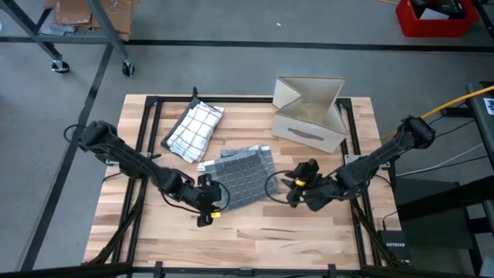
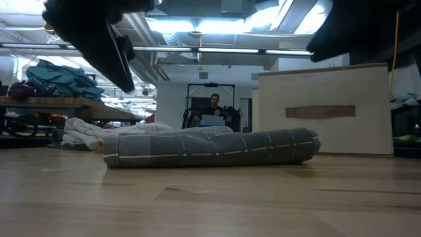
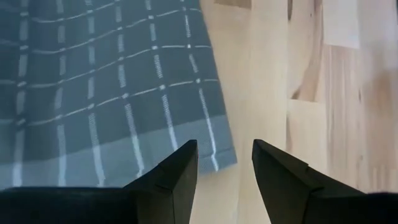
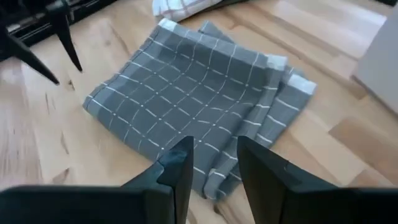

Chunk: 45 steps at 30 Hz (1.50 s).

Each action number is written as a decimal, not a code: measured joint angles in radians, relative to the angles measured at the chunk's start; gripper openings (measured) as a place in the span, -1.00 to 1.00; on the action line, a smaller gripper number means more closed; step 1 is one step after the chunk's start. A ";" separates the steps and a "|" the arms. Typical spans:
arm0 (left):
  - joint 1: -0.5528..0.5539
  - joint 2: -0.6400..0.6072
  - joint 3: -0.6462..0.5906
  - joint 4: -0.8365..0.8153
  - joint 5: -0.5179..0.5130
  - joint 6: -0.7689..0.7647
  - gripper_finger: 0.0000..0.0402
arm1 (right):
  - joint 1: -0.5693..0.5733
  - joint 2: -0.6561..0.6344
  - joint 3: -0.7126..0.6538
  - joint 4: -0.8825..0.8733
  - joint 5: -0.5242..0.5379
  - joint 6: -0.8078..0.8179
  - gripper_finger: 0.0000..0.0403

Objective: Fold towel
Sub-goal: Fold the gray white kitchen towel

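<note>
A grey checked towel (image 1: 243,174) lies folded in several layers on the wooden table (image 1: 255,239); the low view shows it as a flat stack (image 2: 210,148). My left gripper (image 1: 207,205) hovers open above the towel's near left corner (image 3: 214,152), its fingers (image 3: 174,180) clear of the cloth. My right gripper (image 1: 292,191) stands open above the towel's right edge (image 4: 249,155), where the layered folds show, and touches nothing. In the low view both arms hang well above the table top, the left one (image 2: 99,39) at the upper left, the right one (image 2: 362,26) at the upper right.
A white checked towel (image 1: 194,130) lies crumpled at the far left of the table. An open cardboard box (image 1: 309,112) stands at the far right. Bare wood spreads along the near edge. A person sits in the room beyond the table (image 2: 214,108).
</note>
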 joint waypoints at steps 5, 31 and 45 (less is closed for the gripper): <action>-0.016 0.107 0.000 0.124 -0.001 0.016 -0.28 | -0.012 0.073 -0.008 0.025 -0.046 0.001 -0.37; -0.027 0.172 0.000 0.155 -0.036 -0.012 -0.28 | -0.078 0.357 0.085 0.125 -0.371 -0.644 -0.37; -0.011 0.171 0.000 0.148 -0.033 -0.054 -0.28 | -0.171 0.387 0.196 -0.055 -0.383 -0.723 -0.37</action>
